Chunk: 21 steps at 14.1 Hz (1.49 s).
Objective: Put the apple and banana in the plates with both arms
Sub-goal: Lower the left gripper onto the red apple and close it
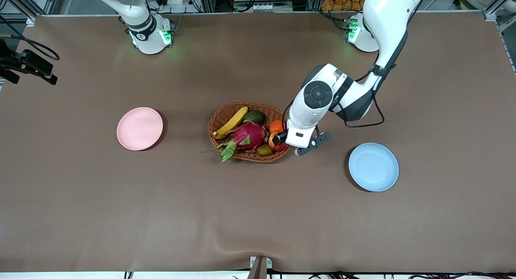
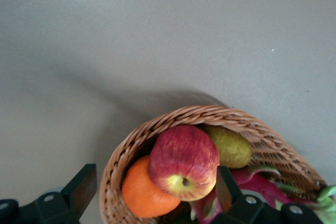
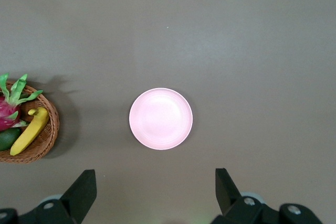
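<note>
**Left end effector over basket, fruit not yet plated**

Right end effector (image 3: 152, 192): released, fingers wide apart, high above the pink plate (image 1: 139, 128), which lies bare on the counter (image 1: 80, 206); arm waiting. Wicker basket (image 1: 219, 115): holds the banana (image 1: 231, 122), dragon fruit (image 1: 250, 136), orange (image 1: 276, 126) and apple (image 1: 274, 142). Left end effector (image 2: 152, 195): released, fingers spread, directly over the apple at the basket's rim, not gripping it; the blue plate (image 1: 373, 167) lies bare, near this end effector.
</note>
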{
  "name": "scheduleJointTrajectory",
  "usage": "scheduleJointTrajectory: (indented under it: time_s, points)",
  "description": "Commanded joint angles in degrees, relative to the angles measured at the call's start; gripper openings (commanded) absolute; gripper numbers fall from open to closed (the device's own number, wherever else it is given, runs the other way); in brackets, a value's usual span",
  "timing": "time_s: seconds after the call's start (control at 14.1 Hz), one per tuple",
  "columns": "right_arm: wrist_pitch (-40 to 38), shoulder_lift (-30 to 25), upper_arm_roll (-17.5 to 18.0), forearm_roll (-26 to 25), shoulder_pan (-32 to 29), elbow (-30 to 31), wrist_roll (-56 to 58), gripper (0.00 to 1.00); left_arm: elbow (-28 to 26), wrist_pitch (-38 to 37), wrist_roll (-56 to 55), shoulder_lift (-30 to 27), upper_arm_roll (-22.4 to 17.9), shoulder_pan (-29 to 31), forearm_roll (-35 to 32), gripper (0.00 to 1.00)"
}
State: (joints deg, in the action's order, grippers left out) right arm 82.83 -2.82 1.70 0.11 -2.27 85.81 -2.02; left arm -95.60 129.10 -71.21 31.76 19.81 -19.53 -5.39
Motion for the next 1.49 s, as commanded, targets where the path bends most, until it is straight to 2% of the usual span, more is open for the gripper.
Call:
scheduleJointTrajectory:
  time_s: [0.0,0.36,1.21,1.42]
  points:
    - [-0.9,0.5,0.3,-0.3,-0.4,-1.3,-1.0,1.0,1.1,3.2,-3.4,2.3,-0.5,-1.4,-1.7,1.0]
    - [-0.8,0.6,0.3,-0.2,-0.4,-1.3,-0.5,1.0,1.0,7.7,-5.3,4.8,-0.6,-2.4,-1.8,1.0]
    - [-0.8,0.6,0.3,-0.2,-0.4,-1.3,-0.4,1.0,1.6,9.8,-8.2,7.6,-0.8,-3.4,-4.5,0.99]
    - [-0.8,0.6,0.3,-0.2,-0.4,-1.3,-0.5,1.0,1.6,9.7,-8.2,7.6,-0.8,-3.3,-4.6,0.35]
